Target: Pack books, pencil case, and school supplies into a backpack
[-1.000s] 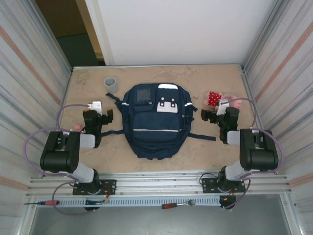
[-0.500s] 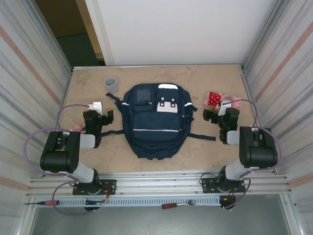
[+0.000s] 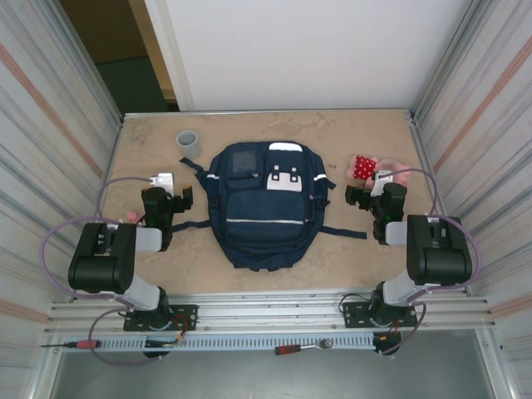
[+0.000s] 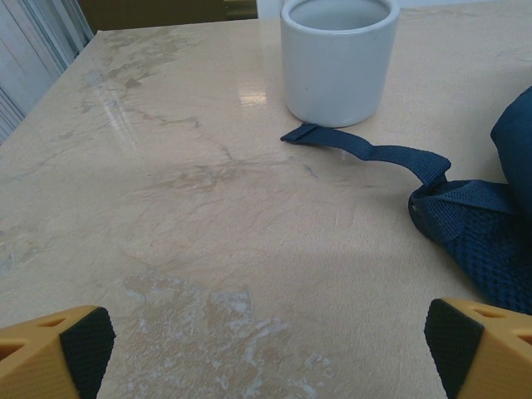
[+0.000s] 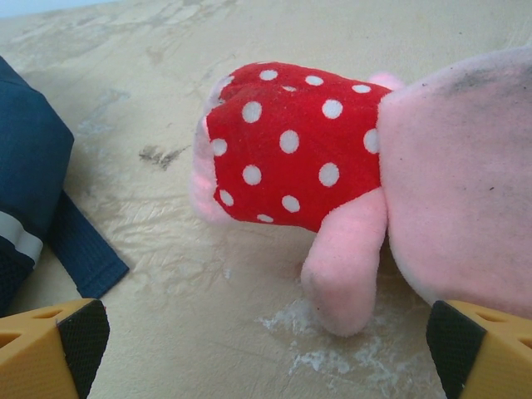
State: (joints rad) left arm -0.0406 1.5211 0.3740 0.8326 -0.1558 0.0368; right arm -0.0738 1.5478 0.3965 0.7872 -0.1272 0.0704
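The navy backpack [image 3: 266, 204] lies flat in the middle of the table with its front pocket up and looks closed. Its strap end [image 4: 366, 150] and mesh edge [image 4: 486, 249] show in the left wrist view. My left gripper [image 3: 166, 193] [image 4: 270, 342] stands open just left of the backpack, over bare table. To the right of the bag my right gripper [image 3: 371, 191] [image 5: 268, 339] is open too, close in front of a pink and red plush toy [image 5: 332, 166] without touching it. The books, pencil case and school supplies are out of view.
A grey cup [image 3: 189, 143] [image 4: 337, 58] stands at the back left, beside the backpack's strap end. The plush toy [image 3: 366, 168] lies at the back right. Striped curtains close in both sides. A screwdriver [image 3: 71, 342] and a ratchet [image 3: 299, 347] rest on the front rail.
My right gripper has shifted slightly to the right, nearer the plush toy. The left arm and the backpack have not moved.
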